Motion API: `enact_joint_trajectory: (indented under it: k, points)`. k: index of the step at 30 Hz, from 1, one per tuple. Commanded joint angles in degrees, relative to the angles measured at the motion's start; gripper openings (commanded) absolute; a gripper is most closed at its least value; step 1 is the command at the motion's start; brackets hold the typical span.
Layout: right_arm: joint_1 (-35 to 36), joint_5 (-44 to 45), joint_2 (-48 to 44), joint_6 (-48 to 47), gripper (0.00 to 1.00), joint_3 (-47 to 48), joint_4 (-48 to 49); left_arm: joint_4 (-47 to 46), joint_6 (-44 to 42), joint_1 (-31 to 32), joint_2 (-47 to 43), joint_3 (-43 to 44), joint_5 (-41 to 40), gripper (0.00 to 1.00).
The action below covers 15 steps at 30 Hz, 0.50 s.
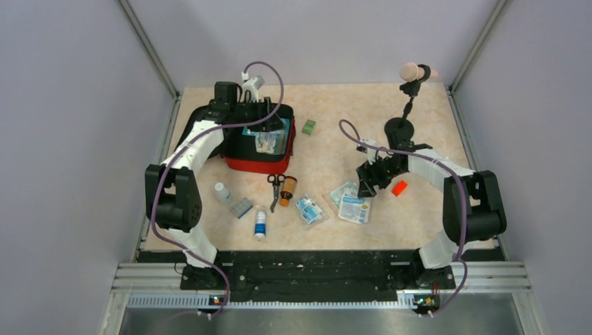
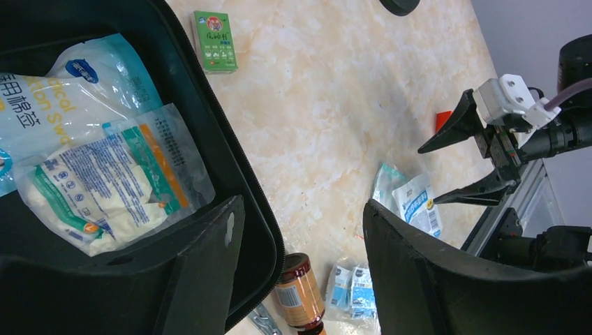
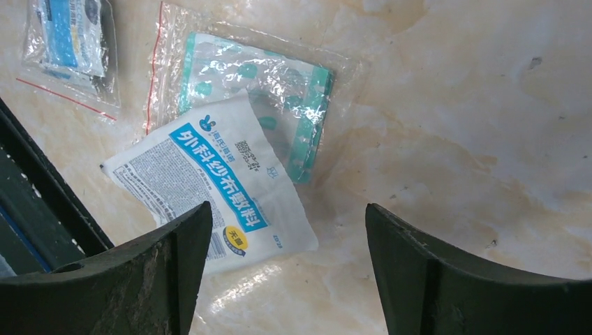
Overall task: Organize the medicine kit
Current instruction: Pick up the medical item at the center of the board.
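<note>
The red medicine kit (image 1: 255, 165) lies open at the table's far left, black lining up. The left gripper (image 2: 301, 209) hangs over its rim, jaws wide, holding nothing. Inside sits a swab packet (image 2: 63, 98) with a smaller printed pouch (image 2: 105, 181) overlapping it, lettering only the left wrist view resolves. The right gripper (image 3: 287, 209), wide and empty, hovers above a white-and-blue sachet (image 3: 216, 188) lying on a clear bag (image 3: 279, 91).

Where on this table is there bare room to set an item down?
Bare: between the green box and the stand base, and along the near edge in front of the packets. Crowded: the row from the white bottle past the scissors to those packets. The medicine kit fills the back left.
</note>
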State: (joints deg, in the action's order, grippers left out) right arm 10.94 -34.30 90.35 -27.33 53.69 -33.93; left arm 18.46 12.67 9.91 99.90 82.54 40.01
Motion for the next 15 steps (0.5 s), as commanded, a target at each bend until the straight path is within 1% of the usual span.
enact_joint_trajectory:
  k: [1,4,6,10,12,15]
  points:
    - [-0.9,-2.8,2.4,-1.9,0.79,1.7,0.7,-0.6,-1.7,-0.1,-1.9,-0.9,0.0,0.68]
    - [-1.2,-3.0,4.9,-3.3,0.78,2.6,-0.5,-0.7,-1.8,-0.1,-2.0,-1.0,0.1,0.68]
    - [-1.4,-5.0,6.7,-4.8,0.73,3.4,-2.5,-0.7,-1.9,-0.2,-2.0,-0.9,0.2,0.68]
    - [-1.8,-7.7,11.1,-9.0,0.66,6.6,-9.0,-0.4,-2.2,-0.2,-1.9,-0.7,0.2,0.68]
    - [-2.3,-8.8,13.4,-12.2,0.63,8.8,-13.9,-0.3,-2.5,-0.2,-2.0,-0.7,0.1,0.68]
    - [-2.3,-9.1,16.0,-16.3,0.57,11.2,-19.3,-0.3,-2.5,-0.2,-1.9,-0.9,0.1,0.68]
